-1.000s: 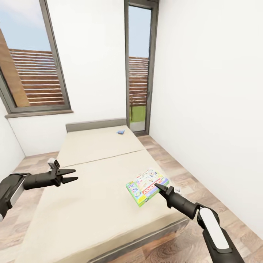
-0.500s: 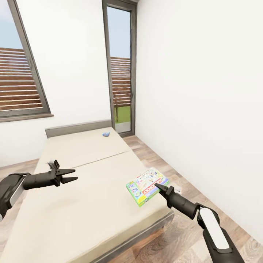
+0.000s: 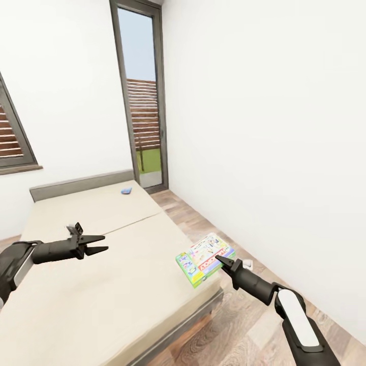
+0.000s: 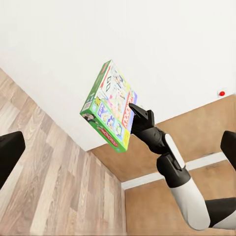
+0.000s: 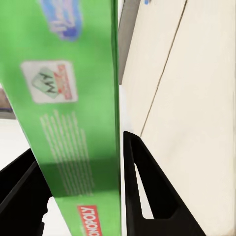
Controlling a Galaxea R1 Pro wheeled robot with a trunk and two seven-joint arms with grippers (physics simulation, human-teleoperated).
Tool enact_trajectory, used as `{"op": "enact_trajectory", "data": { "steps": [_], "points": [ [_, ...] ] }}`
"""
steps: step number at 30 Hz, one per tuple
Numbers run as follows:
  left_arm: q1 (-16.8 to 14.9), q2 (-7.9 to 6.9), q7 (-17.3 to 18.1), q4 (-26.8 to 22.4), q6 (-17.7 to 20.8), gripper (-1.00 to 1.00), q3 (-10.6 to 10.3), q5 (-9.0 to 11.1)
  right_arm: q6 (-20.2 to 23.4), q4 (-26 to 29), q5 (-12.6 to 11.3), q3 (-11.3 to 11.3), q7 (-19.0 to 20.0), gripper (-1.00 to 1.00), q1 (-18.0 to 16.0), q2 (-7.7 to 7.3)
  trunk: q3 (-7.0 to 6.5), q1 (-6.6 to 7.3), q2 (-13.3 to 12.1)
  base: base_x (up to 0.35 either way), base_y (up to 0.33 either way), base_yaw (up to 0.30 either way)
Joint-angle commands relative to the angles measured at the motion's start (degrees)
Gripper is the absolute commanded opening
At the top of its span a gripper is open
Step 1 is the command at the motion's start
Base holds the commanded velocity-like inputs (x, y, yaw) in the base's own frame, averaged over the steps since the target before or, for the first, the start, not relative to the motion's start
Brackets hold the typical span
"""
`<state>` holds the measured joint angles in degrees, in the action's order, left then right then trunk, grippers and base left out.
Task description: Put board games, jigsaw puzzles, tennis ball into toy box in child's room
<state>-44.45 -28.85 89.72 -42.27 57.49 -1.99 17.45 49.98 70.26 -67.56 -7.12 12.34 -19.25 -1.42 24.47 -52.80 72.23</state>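
Right gripper (image 3: 219, 260): clamped on the near edge of the multicoloured board game (image 3: 205, 258), held in the air over the bed's near right corner.
Left gripper (image 3: 101, 243): fingers spread, nothing between them, above the mattress.
Bed (image 3: 91, 264): beige, grey headboard.
Small blue board game (image 3: 125, 190): far end of the bed, by the headboard.

the head view looks forward and down from above both arms, over the bed (image 3: 101, 244) toward the far wall and glass door (image 3: 142, 117). the left wrist view faces across the room at middle range — it takes in the right gripper (image 4: 133, 109) and the multicoloured board game (image 4: 109, 105), which the head view shares. the right wrist view sits very close, along its own fingers (image 5: 142, 196), against the box's green edge, with the bed behind.
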Motion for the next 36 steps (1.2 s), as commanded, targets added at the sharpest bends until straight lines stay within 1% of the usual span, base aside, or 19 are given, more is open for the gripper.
{"op": "enact_trajectory", "data": {
  "steps": [1, 36],
  "points": [
    [0.0, -0.08, 0.3, 0.0, 0.6, 1.0, -0.2, 0.1, 0.3, 0.0, 0.1, -0.1, 0.4, -1.0, -0.1, 0.02, -0.12, 0.23, -0.4, 0.0, 0.0, -0.28],
    [0.0, -0.14, 0.3, 0.1, 0.6, 1.0, -0.2, 0.0, 0.2, -0.4, 0.0, -0.3, 0.5, -1.0, 0.1, 0.02, -6.4, 7.91, -14.4, 0.0, 0.0, -0.28]
  ]
}}
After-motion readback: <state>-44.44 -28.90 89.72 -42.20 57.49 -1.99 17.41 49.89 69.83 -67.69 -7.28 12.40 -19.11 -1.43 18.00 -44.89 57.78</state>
